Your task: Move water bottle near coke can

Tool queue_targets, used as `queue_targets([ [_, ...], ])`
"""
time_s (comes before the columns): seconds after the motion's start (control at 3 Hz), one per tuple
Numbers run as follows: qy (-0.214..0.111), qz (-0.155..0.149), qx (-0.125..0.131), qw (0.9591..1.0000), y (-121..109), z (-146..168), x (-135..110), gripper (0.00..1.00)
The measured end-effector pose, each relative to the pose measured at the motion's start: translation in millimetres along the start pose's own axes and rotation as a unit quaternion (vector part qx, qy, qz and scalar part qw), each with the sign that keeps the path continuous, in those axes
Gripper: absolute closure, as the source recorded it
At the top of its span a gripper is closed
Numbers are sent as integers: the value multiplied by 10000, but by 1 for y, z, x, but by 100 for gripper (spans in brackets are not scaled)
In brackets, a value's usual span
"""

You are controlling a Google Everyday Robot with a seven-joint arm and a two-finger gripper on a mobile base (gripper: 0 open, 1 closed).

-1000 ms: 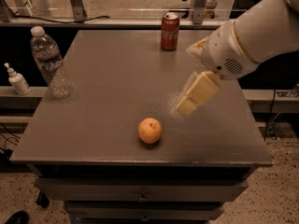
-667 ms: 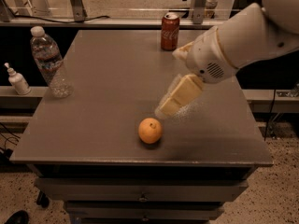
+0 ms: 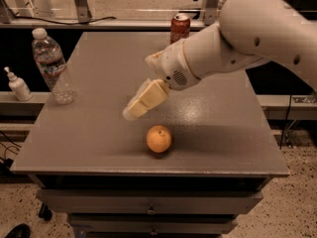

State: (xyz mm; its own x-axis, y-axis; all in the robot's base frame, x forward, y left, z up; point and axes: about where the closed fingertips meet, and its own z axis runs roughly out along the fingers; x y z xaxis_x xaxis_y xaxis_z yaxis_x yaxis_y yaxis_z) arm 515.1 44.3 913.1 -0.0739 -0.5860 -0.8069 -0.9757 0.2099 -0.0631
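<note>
One gripper (image 3: pixel 131 113) hangs over the middle of the grey table (image 3: pixel 94 150), angled down from the white arm (image 3: pixel 257 33). We see nothing in it, and we cannot tell from this angle whether it is open or closed. Well off to its left in the view, near the table's edge, the water bottle (image 3: pixel 52 66) stands upright. Behind the gripper, at the far edge, stands the coke can (image 3: pixel 180 28), well apart from the bottle. Just in front of the gripper lies an orange fruit (image 3: pixel 159 139). A small white pump bottle (image 3: pixel 19 85) stands off the table beyond the water bottle.
</note>
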Motion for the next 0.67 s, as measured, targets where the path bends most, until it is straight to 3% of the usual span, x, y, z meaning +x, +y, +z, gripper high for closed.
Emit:
queue_targets([
  [0.33, -539, 39, -57, 9985, -8, 40, -17, 0],
  [0.67, -1081, 66, 24, 9941, -24, 80, -41, 0],
])
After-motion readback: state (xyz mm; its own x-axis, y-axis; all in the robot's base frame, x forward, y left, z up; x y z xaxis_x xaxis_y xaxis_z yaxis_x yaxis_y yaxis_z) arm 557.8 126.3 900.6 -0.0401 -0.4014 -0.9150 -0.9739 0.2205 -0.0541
